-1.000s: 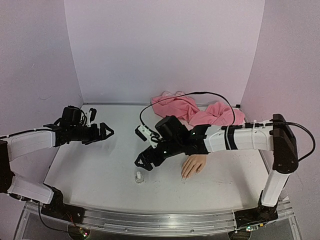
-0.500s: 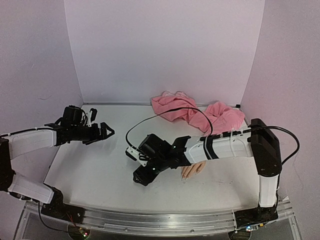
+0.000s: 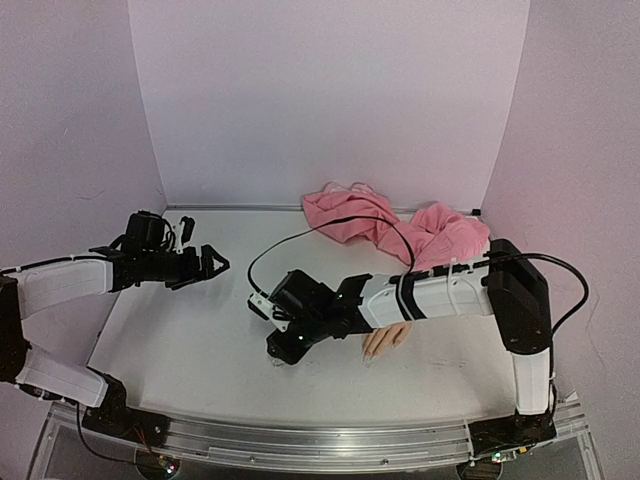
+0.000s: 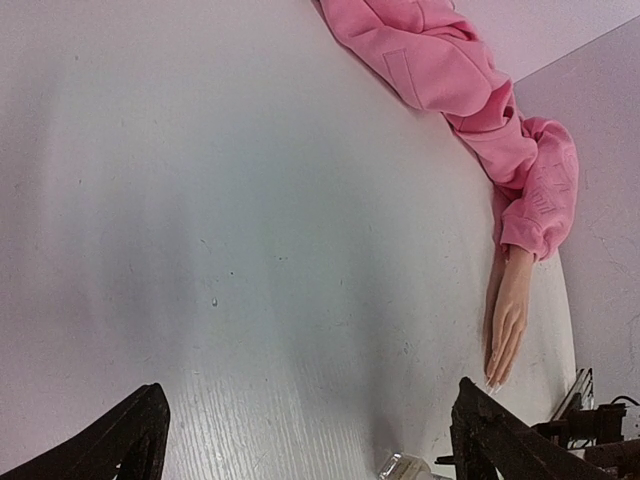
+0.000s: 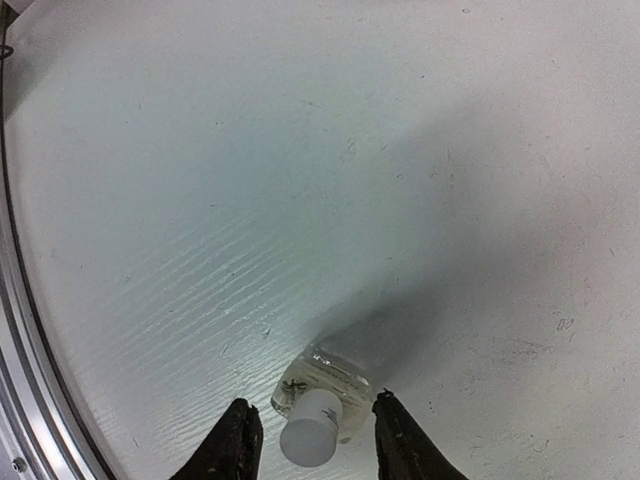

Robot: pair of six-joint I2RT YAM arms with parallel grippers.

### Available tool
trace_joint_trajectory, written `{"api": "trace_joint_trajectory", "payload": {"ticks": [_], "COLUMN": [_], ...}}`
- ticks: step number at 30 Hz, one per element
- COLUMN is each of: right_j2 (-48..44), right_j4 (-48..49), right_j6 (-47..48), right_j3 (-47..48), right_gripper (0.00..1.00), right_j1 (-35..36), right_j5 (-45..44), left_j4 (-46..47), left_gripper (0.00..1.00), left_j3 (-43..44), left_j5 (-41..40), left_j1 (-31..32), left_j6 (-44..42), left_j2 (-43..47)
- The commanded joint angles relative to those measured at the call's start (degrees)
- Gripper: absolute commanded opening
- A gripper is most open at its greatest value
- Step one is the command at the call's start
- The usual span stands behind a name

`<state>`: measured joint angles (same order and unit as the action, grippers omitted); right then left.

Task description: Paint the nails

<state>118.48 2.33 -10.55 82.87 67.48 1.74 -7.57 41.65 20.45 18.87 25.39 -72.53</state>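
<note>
the right gripper (image 5: 312, 440) hangs low over the table (image 3: 200, 330), its pincer partly open with one finger on each side of the small clear bottle (image 5: 345, 385). the wrist view shows a sliver of gap between each finger and the white cap (image 5: 308, 442), so it grips nothing yet; the straddle looks like the set-up for closing on the bottle, probably the polish the job needs. the bottle stands upright toward 6 o'clock on the table, near the front rail. the mannequin hand (image 3: 388, 338) lies flat at about 4 o'clock, fingers pointing toward 7 o'clock, so the nails (image 4: 493, 375) face up just 3 o'clock of the bottle, within short reach. its pink hoodie sleeve (image 3: 400, 225) trails back toward 1 o'clock. the left gripper (image 3: 210, 265) hovers at 9 o'clock, wide open and empty, well apart from the work, likely waiting to help with the cap.
</note>
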Motion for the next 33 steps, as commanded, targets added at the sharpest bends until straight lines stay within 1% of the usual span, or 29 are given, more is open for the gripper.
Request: {"api": "trace_joint_trajectory", "payload": {"ticks": [1, 7, 10, 12, 15, 18, 21, 25, 29, 33], "right_j2": [0.8, -1.3, -3.2, -5.3, -9.3, -13.9, -17.8, -21.2, -22.9, -23.5], "right_j4": [0.4, 3.5, 4.7, 5.9, 9.1, 13.2, 16.8, 19.0, 19.5, 19.5], "right_j6": [-0.5, -1.9, -2.8, -3.6, -5.5, -8.5, -11.1, -13.4, -14.4, -14.9], "right_j3": [1.9, -0.3, -1.8, -3.3, -6.9, -11.3, -15.1, -17.3, -17.1, -15.9], "right_gripper": [0.35, 0.10, 0.00, 0.00, 0.00, 0.00, 0.00, 0.00, 0.00, 0.00], "right_j1": [0.2, 0.2, 0.1, -0.2, -2.3, -6.8, -11.7, -15.7, -16.8, -16.8], "right_j5": [-1.3, -1.4, -3.3, -4.1, -2.3, 3.7, 9.4, 14.7, 17.7, 20.7], "left_j4": [0.8, 0.8, 0.9, 1.0, 1.7, 4.2, 9.5, 16.8, 19.1, 20.6], "left_gripper": [0.99, 1.00, 0.99, 0.99, 0.99, 1.00, 0.99, 0.99, 0.99, 0.99], "left_j3": [2.7, 3.2, 3.3, 3.4, 3.2, 2.1, 0.3, -1.5, -1.0, -0.3], "left_j5": [0.8, 1.7, 1.9, 2.0, 2.1, 1.9, -0.2, -2.5, -3.3, -4.6], "left_j1": [0.3, 0.3, 0.3, 0.5, 1.2, 3.3, 8.7, 17.2, 24.0, 29.0], "left_j6": [-0.2, 0.0, 0.5, 0.5, 0.0, -1.3, -4.3, -10.8, -17.0, -22.9], "left_j2": [0.7, 0.8, 1.3, 1.8, 2.7, 4.0, 5.9, 5.9, 2.4, -1.7]}}
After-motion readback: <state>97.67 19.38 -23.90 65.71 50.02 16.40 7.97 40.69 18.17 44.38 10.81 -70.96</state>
